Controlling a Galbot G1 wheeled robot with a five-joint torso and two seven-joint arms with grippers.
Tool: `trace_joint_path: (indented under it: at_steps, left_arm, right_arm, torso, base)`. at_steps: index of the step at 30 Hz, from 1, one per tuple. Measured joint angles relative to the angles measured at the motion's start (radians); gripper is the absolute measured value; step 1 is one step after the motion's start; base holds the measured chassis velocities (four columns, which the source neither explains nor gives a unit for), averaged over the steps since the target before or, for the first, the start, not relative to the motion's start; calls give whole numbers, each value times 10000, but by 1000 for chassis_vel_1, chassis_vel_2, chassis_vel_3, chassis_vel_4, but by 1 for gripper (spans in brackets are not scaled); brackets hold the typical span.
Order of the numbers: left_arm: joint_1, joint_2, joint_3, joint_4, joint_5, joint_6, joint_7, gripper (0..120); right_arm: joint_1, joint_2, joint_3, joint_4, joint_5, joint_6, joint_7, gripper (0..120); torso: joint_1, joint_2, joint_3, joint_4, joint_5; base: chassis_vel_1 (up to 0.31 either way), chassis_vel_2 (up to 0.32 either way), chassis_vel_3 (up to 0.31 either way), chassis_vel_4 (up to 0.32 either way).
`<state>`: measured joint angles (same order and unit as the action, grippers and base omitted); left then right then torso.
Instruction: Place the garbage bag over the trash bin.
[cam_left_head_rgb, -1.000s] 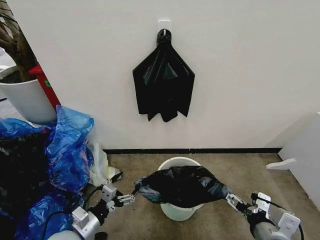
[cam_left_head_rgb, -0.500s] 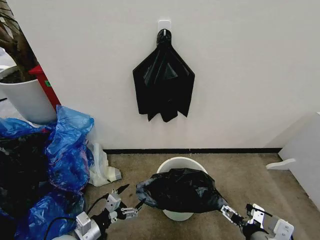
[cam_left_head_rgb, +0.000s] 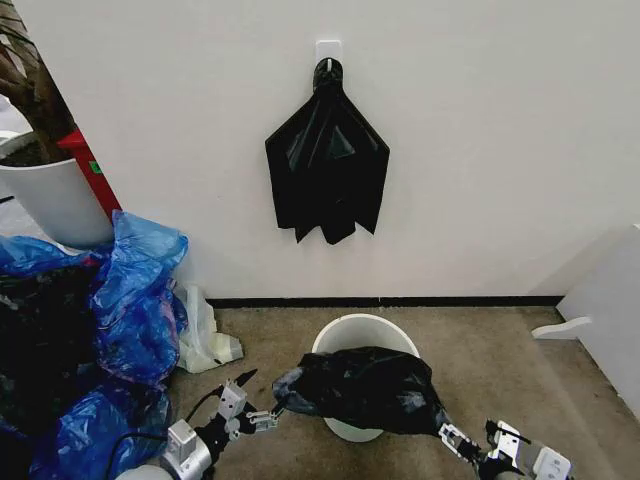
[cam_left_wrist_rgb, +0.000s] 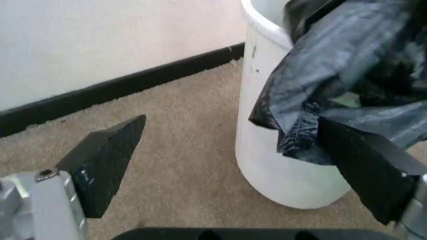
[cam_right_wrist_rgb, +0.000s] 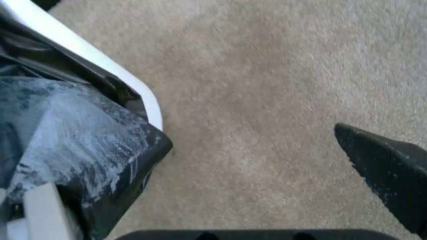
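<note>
I can't read any text, label, brand or number on anything here from my end.

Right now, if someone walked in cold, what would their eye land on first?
Probably the garbage bag, glossy black, draped over the near side of the small white trash bin on the carpet, with the left gripper and right gripper at its two ends. Next, a second black bag hanging from a hook on the white wall above. Then the heap of blue plastic bags on the robot's left, below a white planter pot.
</note>
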<state>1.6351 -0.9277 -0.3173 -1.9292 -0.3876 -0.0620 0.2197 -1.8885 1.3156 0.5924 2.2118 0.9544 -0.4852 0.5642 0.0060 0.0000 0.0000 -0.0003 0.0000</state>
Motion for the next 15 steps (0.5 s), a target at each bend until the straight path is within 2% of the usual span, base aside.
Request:
trace_joint_path:
  at_steps: [7,15]
  left_arm:
    - [-120,-165,43,223,190,-84,-20,100]
    - [-335,-493,70,785,563,-404,-122,100]
  right_arm:
    - [266,32,-15,-513,-205,438,-658,100]
    - [953,-50,-87,-1400,-1340,1425,-2022,100]
  torso:
    - [0,0,0,1,1]
    - [0,0,0,1,1]
  base:
    - [0,0,0,0]
    - [0,0,0,0]
